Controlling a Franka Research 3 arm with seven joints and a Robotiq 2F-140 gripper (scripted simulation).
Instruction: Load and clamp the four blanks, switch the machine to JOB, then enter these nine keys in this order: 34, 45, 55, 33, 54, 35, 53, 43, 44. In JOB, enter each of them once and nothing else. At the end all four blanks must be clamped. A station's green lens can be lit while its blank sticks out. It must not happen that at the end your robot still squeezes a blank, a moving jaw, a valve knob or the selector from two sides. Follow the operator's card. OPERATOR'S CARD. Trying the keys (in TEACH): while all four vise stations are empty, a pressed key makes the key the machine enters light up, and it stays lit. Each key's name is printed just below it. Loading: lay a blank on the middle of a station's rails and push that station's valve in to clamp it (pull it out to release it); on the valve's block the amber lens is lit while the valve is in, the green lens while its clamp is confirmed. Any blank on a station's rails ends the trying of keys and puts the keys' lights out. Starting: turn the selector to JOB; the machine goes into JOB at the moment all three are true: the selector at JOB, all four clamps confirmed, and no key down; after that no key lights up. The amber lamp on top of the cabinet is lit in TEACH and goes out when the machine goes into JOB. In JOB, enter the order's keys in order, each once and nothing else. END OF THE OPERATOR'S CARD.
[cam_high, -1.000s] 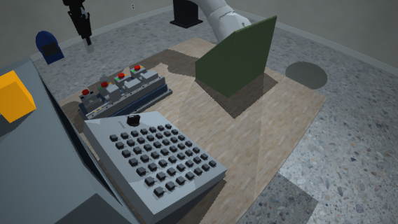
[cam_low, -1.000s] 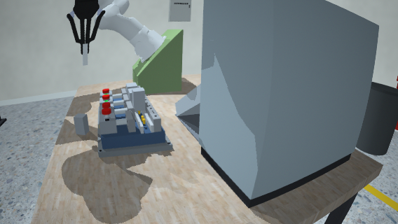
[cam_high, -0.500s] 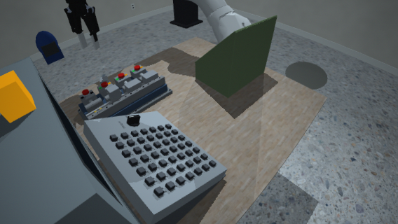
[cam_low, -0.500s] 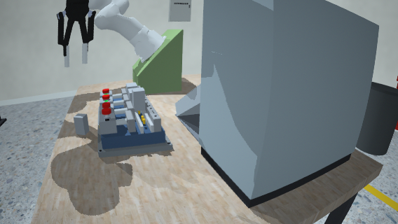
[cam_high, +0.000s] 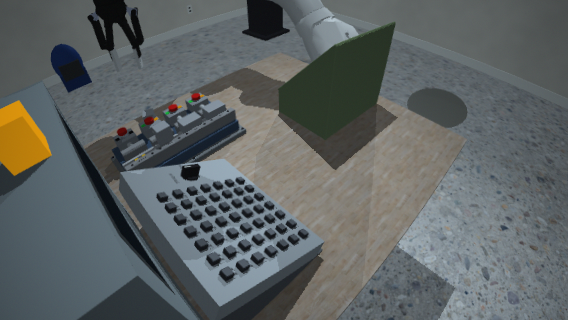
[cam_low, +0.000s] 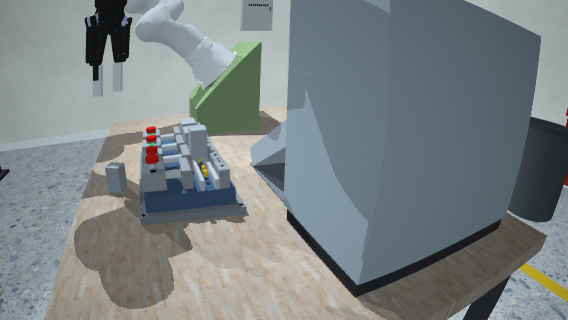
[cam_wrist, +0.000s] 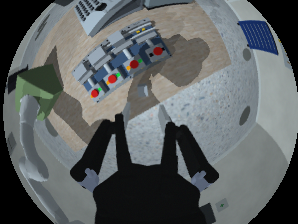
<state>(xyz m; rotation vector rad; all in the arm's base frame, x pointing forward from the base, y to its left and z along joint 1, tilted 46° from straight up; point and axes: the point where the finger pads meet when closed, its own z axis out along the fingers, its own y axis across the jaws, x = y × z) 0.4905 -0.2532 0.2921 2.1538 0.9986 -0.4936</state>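
Gripper (cam_wrist: 144, 109) open; small grey block (cam_wrist: 144, 90) ahead of fingertips, apart. Red-knobbed vise bank (cam_wrist: 122, 60) farther ahead, mostly left.

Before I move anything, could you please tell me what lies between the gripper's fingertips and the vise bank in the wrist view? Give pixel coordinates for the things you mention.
In the wrist view, a loose grey blank (cam_high: 148, 111) (cam_low: 116, 178) (cam_wrist: 143, 91) lies between the gripper (cam_high: 128, 61) (cam_low: 108, 87) (cam_wrist: 144, 109) and vise bank (cam_high: 200, 131) (cam_low: 190, 200) (cam_wrist: 120, 61), on the table.

We could read no words or numbers. Print beside the black selector (cam_high: 190, 172), toward eleven o'clock on the key panel (cam_high: 150, 181), was too small for us. At five o'clock in the wrist view, we made out a green cross on a grey plate (cam_wrist: 219, 202).
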